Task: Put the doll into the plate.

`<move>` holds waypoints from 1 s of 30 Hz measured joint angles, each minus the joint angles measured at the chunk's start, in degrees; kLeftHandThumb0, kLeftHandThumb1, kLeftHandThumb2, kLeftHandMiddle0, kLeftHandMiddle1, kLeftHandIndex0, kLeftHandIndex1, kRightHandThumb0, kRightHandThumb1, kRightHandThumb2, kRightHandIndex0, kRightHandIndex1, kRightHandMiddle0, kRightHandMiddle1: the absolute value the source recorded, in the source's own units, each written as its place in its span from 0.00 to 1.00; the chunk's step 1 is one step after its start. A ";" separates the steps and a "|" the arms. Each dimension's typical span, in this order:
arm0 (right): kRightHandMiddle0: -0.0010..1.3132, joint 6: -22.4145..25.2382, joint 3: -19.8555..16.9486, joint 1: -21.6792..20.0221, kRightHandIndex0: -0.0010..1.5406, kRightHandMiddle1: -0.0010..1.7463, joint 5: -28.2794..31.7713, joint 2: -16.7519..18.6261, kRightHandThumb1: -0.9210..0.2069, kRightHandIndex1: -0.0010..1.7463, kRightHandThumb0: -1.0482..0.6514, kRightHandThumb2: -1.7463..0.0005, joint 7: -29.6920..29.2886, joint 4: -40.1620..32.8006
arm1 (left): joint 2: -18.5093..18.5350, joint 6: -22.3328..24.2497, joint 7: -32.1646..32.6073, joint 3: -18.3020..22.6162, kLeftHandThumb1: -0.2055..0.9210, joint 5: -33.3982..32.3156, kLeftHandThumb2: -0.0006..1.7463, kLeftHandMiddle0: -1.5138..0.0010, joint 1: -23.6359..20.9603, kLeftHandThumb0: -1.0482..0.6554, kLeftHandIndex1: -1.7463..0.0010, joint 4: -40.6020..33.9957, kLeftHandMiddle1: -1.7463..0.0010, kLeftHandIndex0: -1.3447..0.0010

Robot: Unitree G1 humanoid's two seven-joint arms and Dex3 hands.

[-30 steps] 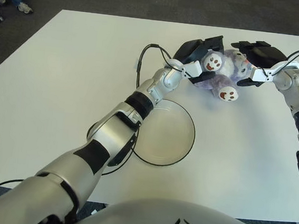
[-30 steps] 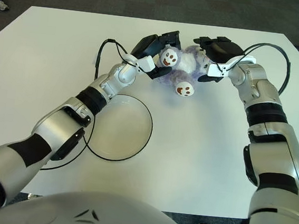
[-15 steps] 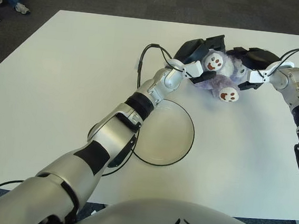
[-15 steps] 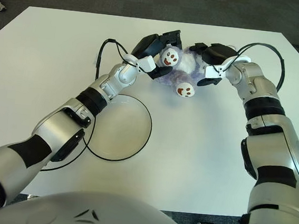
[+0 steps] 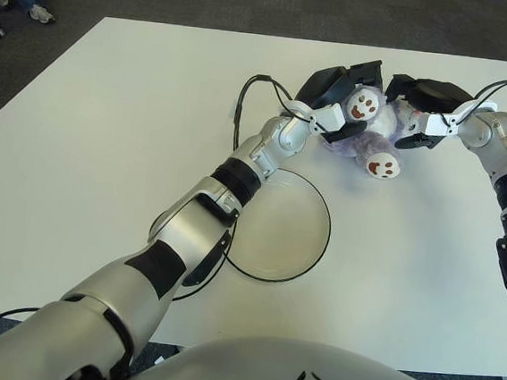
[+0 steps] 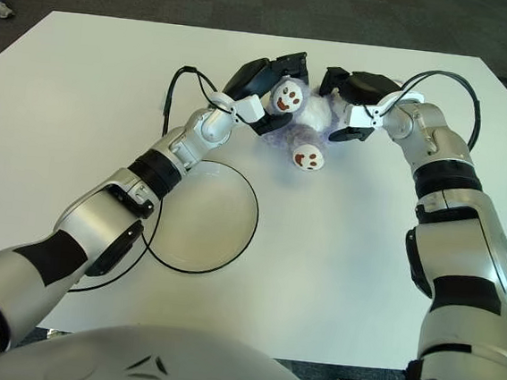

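Observation:
A purple plush doll (image 5: 363,134) with white, brown-marked paws lies on the far part of the white table (image 5: 106,140). My left hand (image 5: 344,84) reaches far across and presses against the doll's left side, its fingers curled around the upper paw. From the other side, my right hand (image 5: 416,105) has its dark fingers folded onto the doll's body. The doll is squeezed between the two hands. A round plate (image 5: 315,221) with a dark rim sits nearer to me, below and left of the doll, partly covered by my left forearm.
A black cable (image 5: 243,97) loops up from my left arm over the table. Another cable arcs above my right wrist (image 6: 444,79). Dark carpet lies beyond the table's far edge.
My right hand has moved left and folded its fingers onto the doll. The doll's lower paw has shifted slightly left. My left hand has hardly moved.

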 measured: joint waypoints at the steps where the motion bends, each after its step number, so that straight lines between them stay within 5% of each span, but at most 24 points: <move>1: 0.08 0.00 0.38 -0.51 0.23 0.96 -0.07 0.08 0.59 0.78 0.18 0.47 0.84 0.37 | 0.08 0.06 0.00 0.00 0.24 -0.01 0.89 0.53 0.00 0.61 0.04 -0.04 0.03 0.48; 12: 0.24 6.95 0.00 0.25 0.25 1.00 1.80 2.55 0.60 0.82 0.24 0.46 5.45 -1.89 | 0.58 1.17 0.07 -0.19 0.24 0.75 0.88 0.52 0.01 0.61 0.05 -0.69 0.04 0.46; 14: 0.33 8.96 -0.84 1.05 0.27 1.00 2.71 3.07 0.50 0.82 0.31 0.38 5.85 -3.14 | 0.63 1.20 0.06 -0.19 0.23 0.75 0.89 0.52 0.02 0.61 0.05 -0.78 0.04 0.46; 18: 0.42 18.44 -2.11 2.78 0.31 0.97 2.64 5.82 0.49 0.86 0.53 0.35 3.33 -7.30 | 0.94 1.20 0.05 -0.16 0.23 0.74 0.89 0.52 0.02 0.61 0.05 -0.81 0.04 0.46; 22: 0.31 28.17 -2.69 4.82 0.23 0.99 1.10 9.10 0.26 0.86 0.60 0.51 0.96 -11.96 | 1.03 1.19 0.05 -0.19 0.23 0.74 0.90 0.52 0.02 0.61 0.05 -0.81 0.03 0.46; 27: 0.35 31.20 -0.24 4.76 0.30 0.95 -1.55 11.91 0.40 0.91 0.61 0.39 -7.52 -5.57 | 0.87 1.18 0.05 -0.18 0.23 0.71 0.90 0.52 0.07 0.61 0.05 -0.78 0.03 0.46; 30: 0.34 31.69 1.89 4.29 0.29 0.99 -3.30 11.86 0.34 0.84 0.61 0.45 -8.33 -5.59 | 0.89 1.17 0.12 -0.17 0.24 0.73 0.88 0.52 0.09 0.61 0.05 -0.72 0.04 0.47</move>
